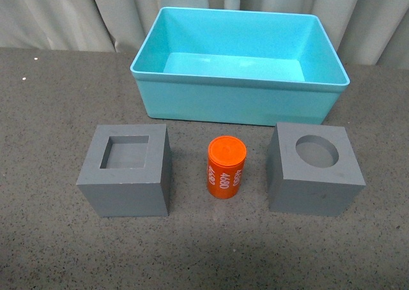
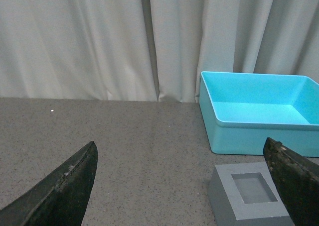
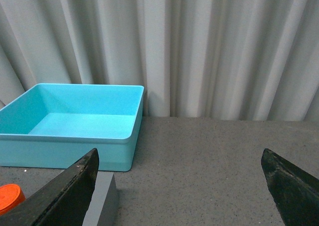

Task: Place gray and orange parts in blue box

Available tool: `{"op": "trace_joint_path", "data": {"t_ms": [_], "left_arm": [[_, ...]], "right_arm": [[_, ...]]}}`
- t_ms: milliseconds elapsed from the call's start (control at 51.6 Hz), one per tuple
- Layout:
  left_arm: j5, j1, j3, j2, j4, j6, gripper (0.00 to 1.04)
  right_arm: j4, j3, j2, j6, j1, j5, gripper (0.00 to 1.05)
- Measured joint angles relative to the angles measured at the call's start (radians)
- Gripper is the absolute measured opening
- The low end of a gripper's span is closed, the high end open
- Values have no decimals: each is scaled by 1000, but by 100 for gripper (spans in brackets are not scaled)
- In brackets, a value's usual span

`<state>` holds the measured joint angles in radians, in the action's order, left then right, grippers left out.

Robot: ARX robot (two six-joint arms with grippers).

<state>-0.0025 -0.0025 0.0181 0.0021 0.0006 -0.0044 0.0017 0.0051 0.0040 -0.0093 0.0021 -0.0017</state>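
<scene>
Nothing is in the blue box yet, so your first job is to pick up a part. The box sits at the back of the table, and the three parts stand in a row in front of it.

Your left pincer is wide and holds nothing. So is your right pincer.

Start with the square-hole cube, which is on your left. In the left wrist view it sits by one finger, not in the middle of the gap. Get it in the middle first, then go down and squeeze its flat sides.

Count them:
- Two gray cubes; the other is the round-hole cube.
- One orange can, between the cubes.
- One box.
</scene>
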Motion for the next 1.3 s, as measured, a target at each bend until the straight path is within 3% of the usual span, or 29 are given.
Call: {"op": "trace_joint_path", "data": {"t_ms": [1297], "left_arm": [[0,0,0,0,0,0,98]], "right_arm": [[0,0,0,0,0,0,95]]}}
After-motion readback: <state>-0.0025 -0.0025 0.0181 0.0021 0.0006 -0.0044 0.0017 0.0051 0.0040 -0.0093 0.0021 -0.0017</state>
